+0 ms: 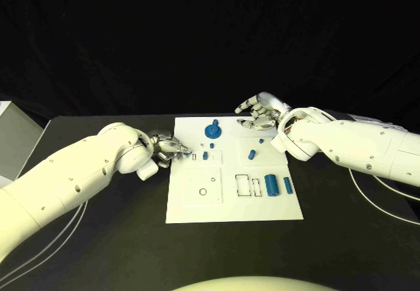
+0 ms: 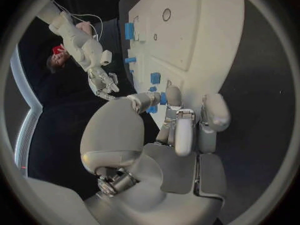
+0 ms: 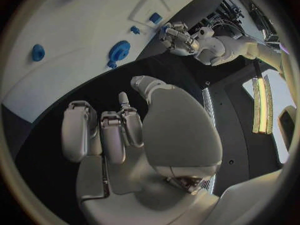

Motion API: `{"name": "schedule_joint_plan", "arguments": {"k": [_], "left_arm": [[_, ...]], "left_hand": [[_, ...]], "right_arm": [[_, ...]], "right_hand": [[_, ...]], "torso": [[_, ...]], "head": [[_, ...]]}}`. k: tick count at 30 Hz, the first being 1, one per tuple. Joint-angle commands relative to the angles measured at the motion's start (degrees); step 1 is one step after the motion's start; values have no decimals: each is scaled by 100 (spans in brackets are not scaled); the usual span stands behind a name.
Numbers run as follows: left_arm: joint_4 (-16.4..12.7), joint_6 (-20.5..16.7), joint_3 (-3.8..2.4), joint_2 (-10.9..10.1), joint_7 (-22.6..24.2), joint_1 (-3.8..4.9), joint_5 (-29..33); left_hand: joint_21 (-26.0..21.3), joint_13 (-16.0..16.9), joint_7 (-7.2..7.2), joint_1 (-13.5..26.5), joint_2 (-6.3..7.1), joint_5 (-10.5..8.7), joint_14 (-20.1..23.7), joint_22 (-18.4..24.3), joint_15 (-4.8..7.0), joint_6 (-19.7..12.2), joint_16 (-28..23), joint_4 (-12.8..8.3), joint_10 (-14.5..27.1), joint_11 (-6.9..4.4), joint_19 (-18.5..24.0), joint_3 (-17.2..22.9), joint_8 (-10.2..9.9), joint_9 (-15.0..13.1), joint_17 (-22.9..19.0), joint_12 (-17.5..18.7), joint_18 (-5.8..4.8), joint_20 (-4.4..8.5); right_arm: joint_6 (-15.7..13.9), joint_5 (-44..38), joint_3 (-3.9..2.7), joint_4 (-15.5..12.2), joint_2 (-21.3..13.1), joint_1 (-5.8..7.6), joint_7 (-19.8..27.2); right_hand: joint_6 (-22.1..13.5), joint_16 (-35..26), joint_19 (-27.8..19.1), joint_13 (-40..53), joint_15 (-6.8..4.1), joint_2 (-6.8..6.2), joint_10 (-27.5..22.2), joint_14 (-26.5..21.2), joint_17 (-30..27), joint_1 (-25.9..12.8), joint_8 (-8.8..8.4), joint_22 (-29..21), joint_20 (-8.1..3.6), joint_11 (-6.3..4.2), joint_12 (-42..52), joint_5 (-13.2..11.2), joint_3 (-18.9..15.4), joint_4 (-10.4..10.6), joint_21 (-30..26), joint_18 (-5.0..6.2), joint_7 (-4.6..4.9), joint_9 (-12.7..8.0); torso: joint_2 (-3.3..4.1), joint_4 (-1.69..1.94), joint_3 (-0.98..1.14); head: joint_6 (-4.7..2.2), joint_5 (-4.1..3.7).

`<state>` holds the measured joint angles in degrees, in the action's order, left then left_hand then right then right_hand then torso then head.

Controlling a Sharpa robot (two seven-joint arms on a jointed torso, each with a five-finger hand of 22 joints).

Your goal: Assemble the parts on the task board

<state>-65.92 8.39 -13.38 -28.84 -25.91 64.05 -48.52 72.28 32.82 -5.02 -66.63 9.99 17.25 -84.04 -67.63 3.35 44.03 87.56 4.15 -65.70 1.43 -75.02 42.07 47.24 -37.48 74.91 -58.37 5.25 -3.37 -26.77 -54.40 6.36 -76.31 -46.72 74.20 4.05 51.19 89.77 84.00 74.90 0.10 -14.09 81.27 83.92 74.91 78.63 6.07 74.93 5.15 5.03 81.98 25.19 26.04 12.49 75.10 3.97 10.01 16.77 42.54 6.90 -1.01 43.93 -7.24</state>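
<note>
My left hand (image 1: pixel 166 147) sits at the left edge of the flat white task board (image 1: pixel 197 209), fingers curled by a small blue peg (image 1: pixel 193 157); whether it pinches anything, I cannot tell. My right hand (image 1: pixel 260 112) hovers off the far edge, fingers loosely curled, holding nothing. Blue gear (image 1: pixel 213 130) lies flat; two blue cylinders (image 1: pixel 272 183) lie lengthwise toward me.

**Arm and hand pose**

Left arm enters low from the left; left hand (image 1: pixel 166 147) has fingers curled in, seemingly pinching something small (contact unclear). Right arm reaches from the right; right hand (image 1: pixel 259 113) is raised, fingers loosely bent, holding nothing.
</note>
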Motion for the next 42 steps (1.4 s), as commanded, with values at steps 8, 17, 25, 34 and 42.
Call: {"name": "schedule_joint_plan", "arguments": {"k": [8,17,25,34,42], "left_arm": [[349,598,151,312,-186,288,-386],[646,1601,304,558,-301,601,-864],[847,1973,389,726,-363,796,-1118],[1032,2191,514,889,-430,911,-1203],[1248,2232,596,1024,-497,940,-1172]], "left_hand": [[82,88,17,-16,7,33,-444,-65,-46,64,57,-532,-53,-105,-49,519,29,-42,1147,-130,41,-11],[107,126,36,-88,100,51,-468,-95,-30,161,88,-591,-102,-128,-68,477,-7,-13,1201,-180,35,1],[122,186,39,-139,141,43,-488,-116,-27,243,113,-623,-146,-132,-79,435,-64,30,1249,-232,29,6],[129,166,45,-167,169,7,-497,-128,-27,329,125,-628,-161,-134,-82,357,-145,88,1270,-245,26,8],[109,80,37,-229,54,-112,-486,-113,-32,355,115,-583,-144,-125,-68,195,-307,174,1247,-216,29,6]], "right_arm": [[55,-32,-1,5,31,-3,51],[55,-34,-1,20,64,-3,43],[52,-34,-1,26,87,-3,36],[51,-35,-1,29,104,-3,30],[50,-35,-1,32,119,-3,33]], "right_hand": [[47,23,231,713,12,-9,52,608,1509,-48,-29,209,40,-7,37,24,27,9,8,-56,9,-8],[47,23,231,713,12,-9,52,608,1509,-48,-29,209,40,-7,37,24,27,9,8,-56,9,-8],[47,23,231,713,12,-9,52,608,1509,-48,-29,209,40,-7,37,24,27,9,8,-56,9,-8],[47,23,231,713,12,-9,52,608,1509,-48,-29,209,40,-7,37,24,27,9,8,-56,9,-8],[47,23,231,713,12,-9,52,608,1509,-48,-29,209,40,-7,37,24,27,9,8,-56,9,-8]], "torso": [[-2,0,6],[-6,0,8],[-2,1,7],[-2,1,8],[-4,1,5]], "head": [[-4,15],[-30,24],[-46,38],[-47,45],[-53,49]]}}
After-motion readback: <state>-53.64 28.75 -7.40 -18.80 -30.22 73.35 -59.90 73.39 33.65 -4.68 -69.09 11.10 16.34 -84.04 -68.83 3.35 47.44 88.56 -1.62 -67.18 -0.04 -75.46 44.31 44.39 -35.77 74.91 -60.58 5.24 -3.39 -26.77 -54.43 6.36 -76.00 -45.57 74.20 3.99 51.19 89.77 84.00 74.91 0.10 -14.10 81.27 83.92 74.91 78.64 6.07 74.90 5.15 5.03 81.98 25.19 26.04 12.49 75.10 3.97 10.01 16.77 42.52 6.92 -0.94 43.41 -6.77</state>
